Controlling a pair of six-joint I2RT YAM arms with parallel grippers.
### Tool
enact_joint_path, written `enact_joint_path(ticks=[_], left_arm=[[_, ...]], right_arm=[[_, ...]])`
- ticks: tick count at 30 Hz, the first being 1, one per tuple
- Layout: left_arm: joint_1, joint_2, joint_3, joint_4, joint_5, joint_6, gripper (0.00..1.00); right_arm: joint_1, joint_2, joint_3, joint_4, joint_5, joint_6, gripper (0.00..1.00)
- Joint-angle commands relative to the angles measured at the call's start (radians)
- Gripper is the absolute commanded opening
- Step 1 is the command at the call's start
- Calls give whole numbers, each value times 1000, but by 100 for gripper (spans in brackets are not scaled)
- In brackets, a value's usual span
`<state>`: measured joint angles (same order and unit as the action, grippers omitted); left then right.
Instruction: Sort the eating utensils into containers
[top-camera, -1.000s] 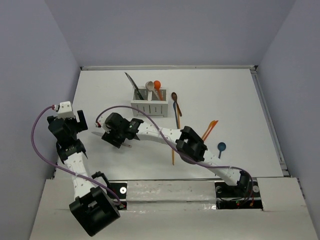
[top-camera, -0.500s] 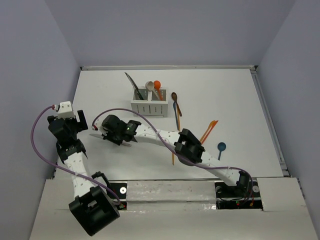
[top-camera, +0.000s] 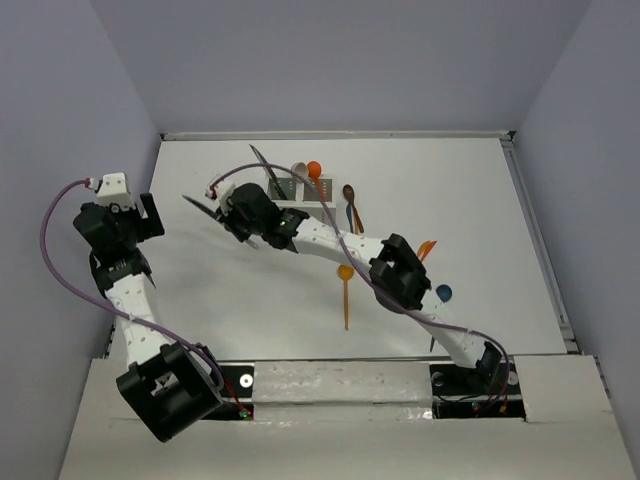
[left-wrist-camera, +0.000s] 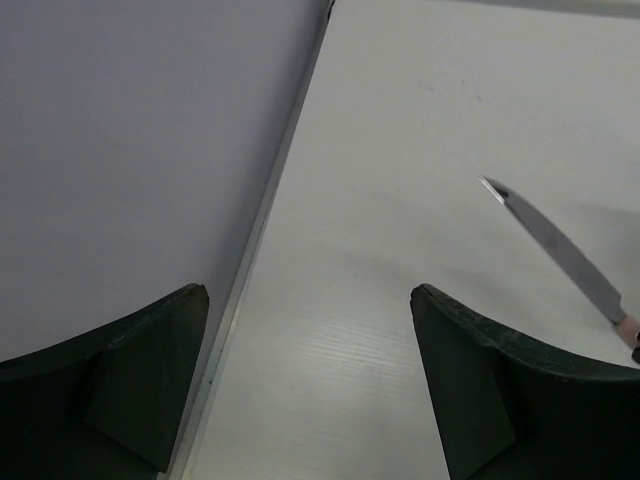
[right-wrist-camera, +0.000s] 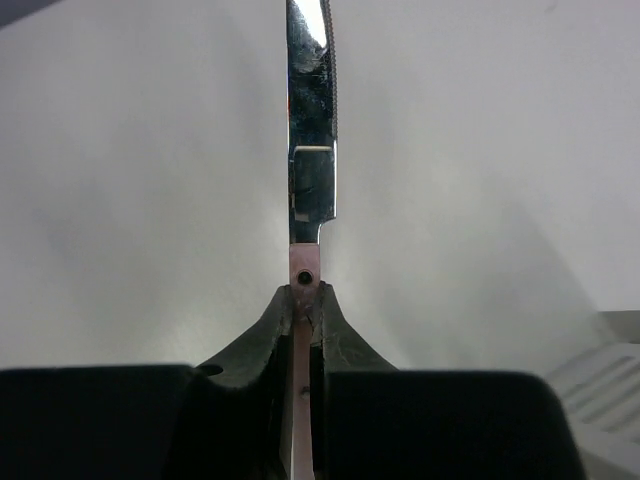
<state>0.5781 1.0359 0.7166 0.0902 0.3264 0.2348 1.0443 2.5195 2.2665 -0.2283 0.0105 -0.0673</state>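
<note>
My right gripper (top-camera: 226, 217) (right-wrist-camera: 305, 292) is shut on the pink handle of a knife (right-wrist-camera: 312, 150). The steel blade (top-camera: 197, 205) sticks out to the left, above the table and just left of the white caddy (top-camera: 318, 207). My right arm partly covers the caddy, which holds a black knife (top-camera: 262, 160), a white spoon (top-camera: 298, 170) and an orange spoon (top-camera: 314, 168). My left gripper (top-camera: 150, 218) (left-wrist-camera: 308, 292) stands open and empty near the left wall. The held knife (left-wrist-camera: 560, 250) shows in the left wrist view.
Loose on the table right of the caddy are a brown spoon (top-camera: 348, 190), a dark blue utensil (top-camera: 352, 215), an orange spoon (top-camera: 345, 272), an orange fork (top-camera: 425, 248) and a teal spoon (top-camera: 443, 293). A raised rim (left-wrist-camera: 262, 215) runs along the left wall.
My right gripper closed on the knife, lifted it off the table and carried it back toward the caddy. My left arm drew back to the left.
</note>
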Motion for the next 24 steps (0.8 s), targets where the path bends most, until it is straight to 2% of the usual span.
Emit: enact_joint_path(ticks=[1,5,10,13,15,19,24], left_arm=[[5,6,109,-70,111,3,94],[-6,50,138,-52,119,-63,92],[-102,52,98,-46,77,-34,91],[-145,75,75,-33,79,-29,91],[-175,90,73,-20,50,-26,90],[-213,92,46,25,42,-17,91],[-231,93,15,57,59,-3,91]], right_arm=[[-40,-146,-13,195,34,4,0],[-58,-229,-76,251,59,9,0],[-78,-375,-275,385,130,-35,0],[-133,-458,-457,623,160,-13,0],[-167,-488,-527,716,164,6,0],[-167,-475,-616,950,198,-69,0],[-176,-406,-596,1017,221,-98,0]])
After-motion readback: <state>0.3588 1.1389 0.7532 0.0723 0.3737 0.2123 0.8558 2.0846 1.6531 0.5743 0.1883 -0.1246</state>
